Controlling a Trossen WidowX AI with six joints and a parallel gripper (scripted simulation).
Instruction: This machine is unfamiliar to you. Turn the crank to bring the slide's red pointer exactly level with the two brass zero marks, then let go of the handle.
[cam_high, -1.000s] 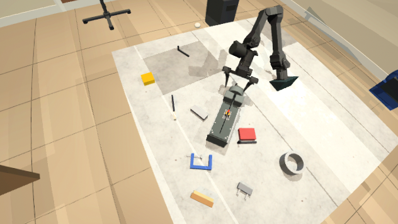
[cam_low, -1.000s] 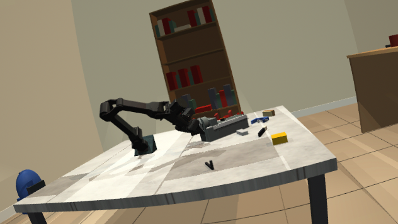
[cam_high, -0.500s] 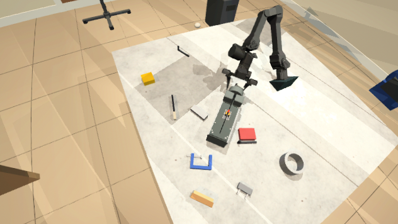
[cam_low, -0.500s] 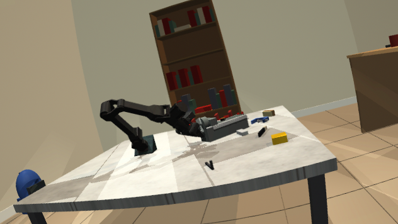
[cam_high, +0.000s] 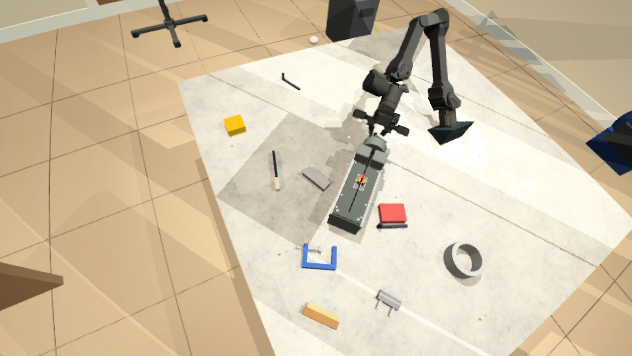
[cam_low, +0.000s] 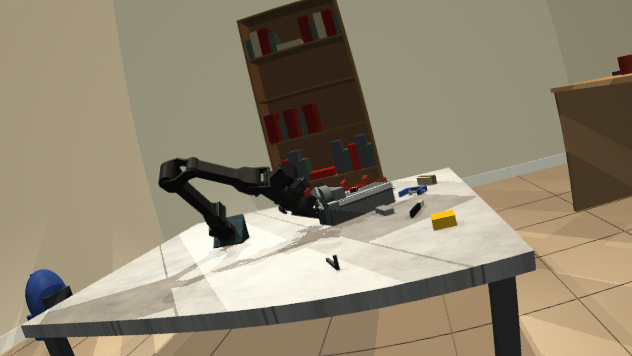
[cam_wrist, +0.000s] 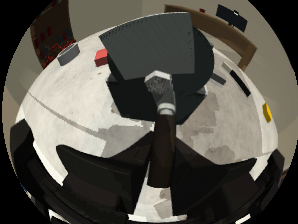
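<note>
The grey-green machine (cam_high: 347, 212) (cam_low: 357, 206) (cam_wrist: 150, 47) stands on the table, with a long slot along its top. The red pointer (cam_high: 363, 176) shows near the slot's middle beside small brass-coloured parts. Whether it is level with the zero marks is too small to tell, and the machine's housing hides it in the wrist view. The crank's hexagonal hub (cam_wrist: 158, 82) faces the wrist camera, with the dark crank handle (cam_wrist: 165, 127) pointing toward me. My gripper (cam_high: 373, 132) (cam_wrist: 160, 136) is shut on the handle, one finger on each side.
A red block (cam_high: 392, 213) (cam_wrist: 101, 57) lies beside the machine, and a grey flat block (cam_high: 316, 178) lies on its other side. A grey ring (cam_high: 456, 266), a blue clamp frame (cam_high: 320, 266) and a yellow block (cam_high: 235, 125) (cam_low: 443, 220) are farther off.
</note>
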